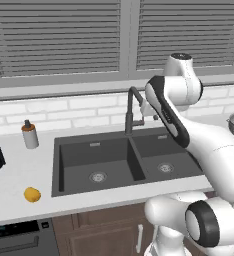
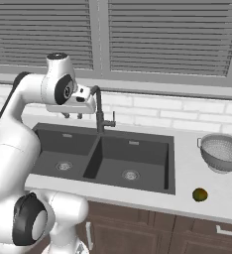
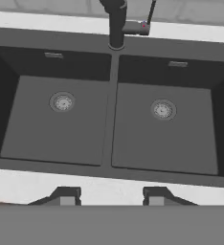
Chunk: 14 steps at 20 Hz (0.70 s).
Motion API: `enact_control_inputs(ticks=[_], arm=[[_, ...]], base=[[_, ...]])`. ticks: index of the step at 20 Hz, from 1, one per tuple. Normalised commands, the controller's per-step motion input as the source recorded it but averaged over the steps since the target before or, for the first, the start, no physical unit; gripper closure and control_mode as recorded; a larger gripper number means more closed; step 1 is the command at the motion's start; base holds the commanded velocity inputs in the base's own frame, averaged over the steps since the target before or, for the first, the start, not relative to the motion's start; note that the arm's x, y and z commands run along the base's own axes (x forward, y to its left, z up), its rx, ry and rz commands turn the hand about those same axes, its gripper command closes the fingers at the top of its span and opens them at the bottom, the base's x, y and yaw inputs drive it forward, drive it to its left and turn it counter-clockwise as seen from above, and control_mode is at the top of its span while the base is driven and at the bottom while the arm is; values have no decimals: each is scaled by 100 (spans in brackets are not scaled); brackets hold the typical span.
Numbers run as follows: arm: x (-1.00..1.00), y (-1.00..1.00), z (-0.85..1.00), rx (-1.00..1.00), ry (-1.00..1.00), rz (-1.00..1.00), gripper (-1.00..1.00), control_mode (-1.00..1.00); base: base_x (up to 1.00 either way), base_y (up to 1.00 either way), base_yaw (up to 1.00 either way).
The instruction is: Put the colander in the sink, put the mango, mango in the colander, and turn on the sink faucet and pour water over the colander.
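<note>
Nearest the hand camera, the two-finger gripper (image 3: 111, 195) stood with its dark fingertips (image 3: 66, 195) well apart and nothing between them, hanging above the near rim of the dark grey matte double-basin sink (image 3: 109, 119).

Going left to right in the left base view, a small grey bottle with a brown top (image 1: 29, 134) stood on the white counter (image 1: 19, 170) left of the sink, and a bright yellow-orange egg-shaped mango (image 1: 32, 194) lay near the counter's front edge, its long axis roughly left to right.

Behind the divider rose the tall dark grey gooseneck faucet (image 2: 99, 111), its small lever pointing right.

In the right base view, the round silvery perforated colander (image 2: 222, 153) sat upright on the counter right of the sink, with a darker greenish mango (image 2: 200, 194) nearer the front edge.
</note>
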Motion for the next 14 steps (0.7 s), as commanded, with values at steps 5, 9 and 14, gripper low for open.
enact_control_inputs(ticks=[5,9,14], arm=[[-24,-13,0,2,-3,-5,-100,-100],[-54,-36,0,7,-8,-20,-100,-100],[-58,-55,0,11,-5,-36,-100,-100]], base=[[0,0,0],[0,0,0],[0,0,0]])
